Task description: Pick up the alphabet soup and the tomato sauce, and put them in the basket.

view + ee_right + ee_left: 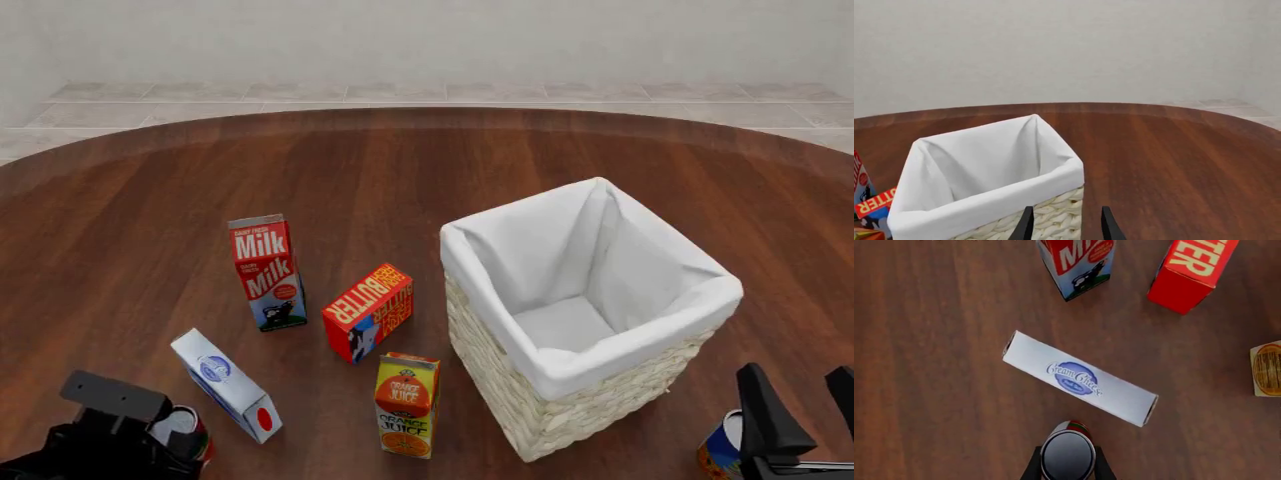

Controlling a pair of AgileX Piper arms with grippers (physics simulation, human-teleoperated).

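- Down at the table's [441,160] near left corner, the left gripper [1067,467] has its jaws closed on the tomato sauce [180,428]; in the left wrist view the can's top sits between the two dark fingers [1033,470], with red and green label showing just beyond.
- Just right of that can a white cream cheese box [224,385] lies tilted on the wood.
- Farther from the near edge, a milk carton [267,272] stands upright, with a red butter box [367,312] leaning beside it on its right.
- Nearer the front edge, an orange juice carton [406,404] stands just left of the basket.
- Right of centre the basket [534,385] stands upright; only its white cloth lining shows inside.
- At the near right corner the alphabet soup [721,448] stands on the table, partly cut off by the picture's edge, just beside the right gripper [1065,222].
- That gripper's jaws are parted with nothing between them, and they point toward the basket's wicker wall.
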